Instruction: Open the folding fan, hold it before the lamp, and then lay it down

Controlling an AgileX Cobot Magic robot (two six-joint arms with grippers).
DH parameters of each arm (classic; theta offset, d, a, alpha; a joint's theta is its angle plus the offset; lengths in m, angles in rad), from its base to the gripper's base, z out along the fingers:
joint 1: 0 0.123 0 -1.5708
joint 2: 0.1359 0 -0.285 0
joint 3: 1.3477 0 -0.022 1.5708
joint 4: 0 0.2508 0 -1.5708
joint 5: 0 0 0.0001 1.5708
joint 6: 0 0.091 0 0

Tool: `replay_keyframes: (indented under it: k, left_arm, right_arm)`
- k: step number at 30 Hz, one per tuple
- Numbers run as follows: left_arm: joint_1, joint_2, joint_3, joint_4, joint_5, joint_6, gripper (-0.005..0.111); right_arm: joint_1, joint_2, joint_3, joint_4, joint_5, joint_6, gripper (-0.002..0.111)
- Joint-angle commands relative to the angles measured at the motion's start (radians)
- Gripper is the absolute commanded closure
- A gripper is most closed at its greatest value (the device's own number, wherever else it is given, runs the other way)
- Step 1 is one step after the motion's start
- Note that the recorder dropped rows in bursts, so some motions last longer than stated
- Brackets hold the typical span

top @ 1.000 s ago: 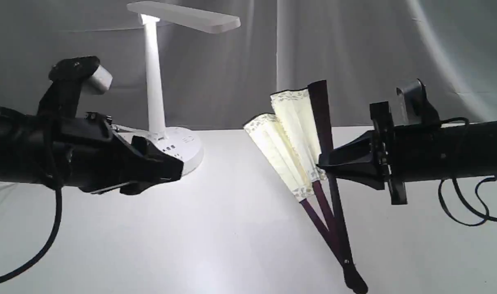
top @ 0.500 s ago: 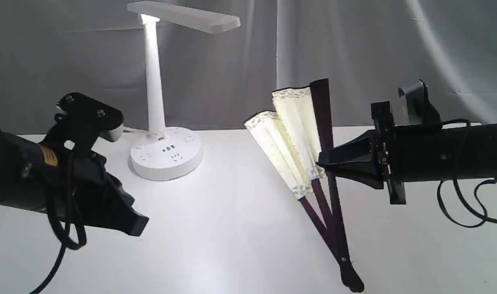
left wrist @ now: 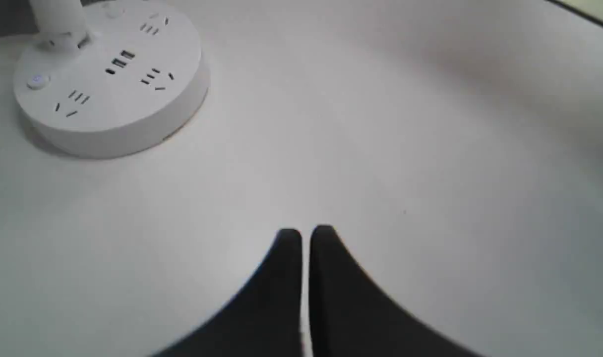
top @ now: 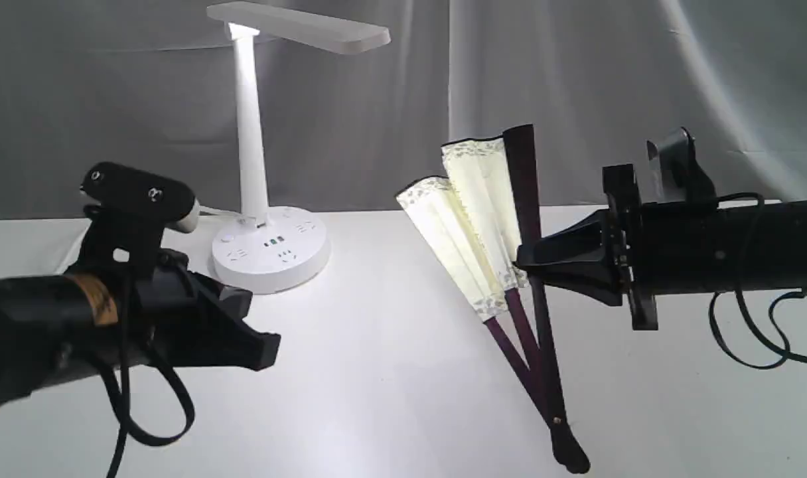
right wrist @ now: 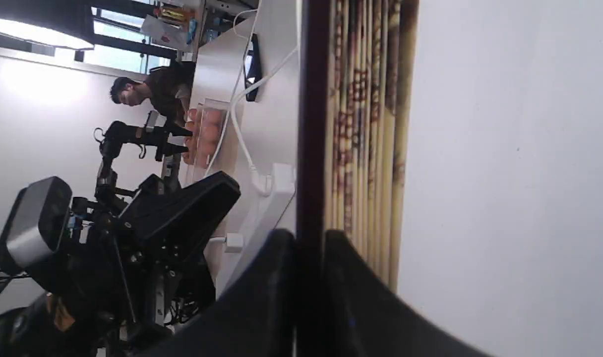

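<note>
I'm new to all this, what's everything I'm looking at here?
lamp: one, white, standing far on the table, left in the exterior view.
folding fan: one, cream leaf with dark ribs, partly open, held upright right of centre.
table: one, white, beneath everything.
curtain: one, grey, behind the table.
left pincer: one, black, shut and empty, above the table near the lamp's base.
right pincer: one, black, shut on the folding fan's dark outer guard.
</note>
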Motion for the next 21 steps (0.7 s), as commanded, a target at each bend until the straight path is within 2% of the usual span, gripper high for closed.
replay_keyframes:
  k: [1,4,6,10,14,16,21]
  left_arm:
    - [-0.006,-0.002,0.132,-0.016,-0.319,-0.069,0.107]
    - [-0.006,-0.002,0.226,0.021,-0.573,-0.136,0.107]
    - [-0.006,-0.002,0.263,0.078,-0.662,-0.222,0.107]
    - [-0.006,-0.002,0.281,0.216,-0.704,-0.401,0.107]
    - [-0.006,0.027,0.281,0.246,-0.766,-0.543,0.106]
    - [-0.006,0.062,0.281,0.246,-0.813,-0.614,0.103]
    - [-0.006,0.157,0.281,0.246,-0.887,-0.670,0.089]
  right_arm:
    - [0.000,-0.014,0.002,0.015,0.014,-0.017,0.108]
    - [0.000,-0.014,0.002,0.015,0.014,-0.033,0.108]
    - [0.000,-0.014,0.002,0.015,0.014,-0.054,0.108]
    - [0.000,-0.014,0.002,0.015,0.014,-0.061,0.108]
    - [0.000,-0.014,0.002,0.015,0.014,-0.071,0.108]
    - [0.000,-0.014,0.002,0.015,0.014,-0.071,0.108]
    - [0.000,-0.014,0.002,0.015,0.014,-0.091,0.108]
